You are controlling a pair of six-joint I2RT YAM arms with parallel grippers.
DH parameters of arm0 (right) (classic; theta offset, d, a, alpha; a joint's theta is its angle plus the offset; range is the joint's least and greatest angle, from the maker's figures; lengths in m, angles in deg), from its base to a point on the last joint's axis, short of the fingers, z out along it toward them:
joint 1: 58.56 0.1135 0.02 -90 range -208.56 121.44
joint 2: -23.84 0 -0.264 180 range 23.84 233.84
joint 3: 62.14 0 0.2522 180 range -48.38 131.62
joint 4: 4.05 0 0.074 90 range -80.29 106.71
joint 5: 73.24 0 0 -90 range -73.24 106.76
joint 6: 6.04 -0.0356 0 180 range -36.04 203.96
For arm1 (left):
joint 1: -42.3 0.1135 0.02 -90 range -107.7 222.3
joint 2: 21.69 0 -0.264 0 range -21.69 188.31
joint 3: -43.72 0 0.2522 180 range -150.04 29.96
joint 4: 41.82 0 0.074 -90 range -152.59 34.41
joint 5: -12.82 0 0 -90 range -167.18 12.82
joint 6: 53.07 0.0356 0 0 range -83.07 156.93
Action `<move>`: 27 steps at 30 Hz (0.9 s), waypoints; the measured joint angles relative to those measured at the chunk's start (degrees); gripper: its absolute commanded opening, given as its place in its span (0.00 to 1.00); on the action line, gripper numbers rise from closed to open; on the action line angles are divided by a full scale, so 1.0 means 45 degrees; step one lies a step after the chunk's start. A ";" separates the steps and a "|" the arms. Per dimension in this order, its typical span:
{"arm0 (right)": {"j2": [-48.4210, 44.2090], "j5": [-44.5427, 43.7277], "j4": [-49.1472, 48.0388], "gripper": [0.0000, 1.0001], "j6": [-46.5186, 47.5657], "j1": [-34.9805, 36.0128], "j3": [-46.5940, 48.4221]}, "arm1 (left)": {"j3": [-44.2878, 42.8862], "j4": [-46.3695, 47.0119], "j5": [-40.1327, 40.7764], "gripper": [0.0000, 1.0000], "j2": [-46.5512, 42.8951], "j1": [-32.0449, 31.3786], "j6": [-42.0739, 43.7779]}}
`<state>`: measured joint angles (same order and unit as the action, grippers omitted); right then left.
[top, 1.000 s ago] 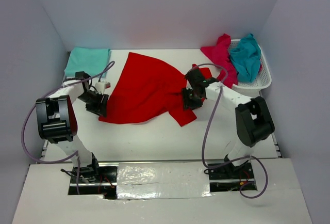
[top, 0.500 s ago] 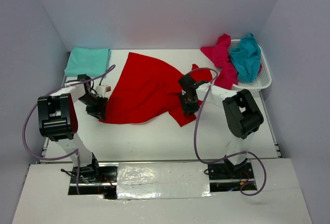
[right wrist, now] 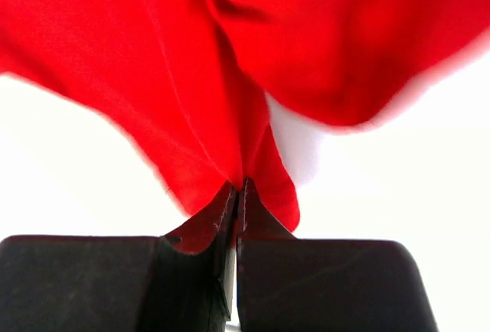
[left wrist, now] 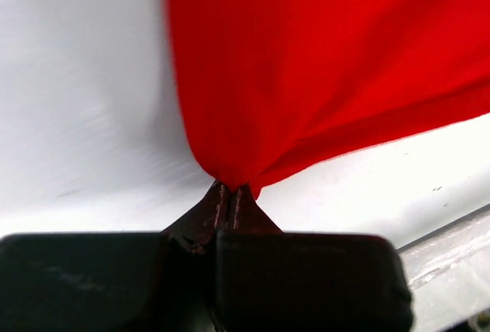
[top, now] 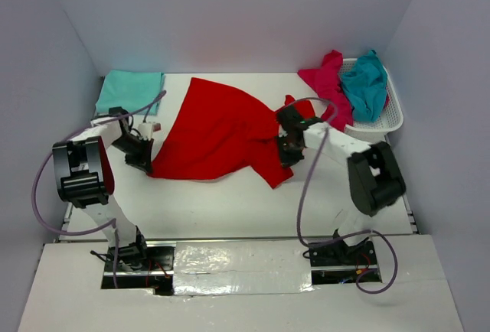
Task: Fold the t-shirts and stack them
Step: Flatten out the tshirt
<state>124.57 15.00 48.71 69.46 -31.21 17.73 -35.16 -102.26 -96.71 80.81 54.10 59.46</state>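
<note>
A bright red t-shirt (top: 218, 129) lies spread and rumpled across the middle of the white table. My left gripper (top: 145, 161) is shut on its lower left corner; in the left wrist view the red cloth (left wrist: 306, 64) runs up from the pinched fingertips (left wrist: 230, 194). My right gripper (top: 285, 154) is shut on the shirt's right side, and in the right wrist view red folds (right wrist: 191, 79) rise from the closed tips (right wrist: 241, 190). A folded teal t-shirt (top: 130, 89) lies at the back left. A magenta t-shirt (top: 328, 79) and a teal t-shirt (top: 366, 83) hang out of the basket.
The white mesh basket (top: 387, 122) stands at the back right against the wall. Grey walls close in the table on three sides. Bare white table (top: 230, 206) lies between the shirt and the arm bases.
Both grippers have shut on the red shirt's edges. The left one has pulled its corner slightly left and back; the right one has shifted a little right and up with the cloth.
</note>
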 measured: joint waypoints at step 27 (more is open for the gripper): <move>0.6455 1.0088 -0.4726 0.00 -0.8354 -0.7378 1.4202 | -1.5790 0.3444 -0.1209 0.00 0.2997 0.0831 -0.4682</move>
<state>153.62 60.40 27.44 31.86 -64.41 81.64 -106.22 -86.76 -102.16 94.29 57.83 38.39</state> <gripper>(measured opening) 0.008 0.032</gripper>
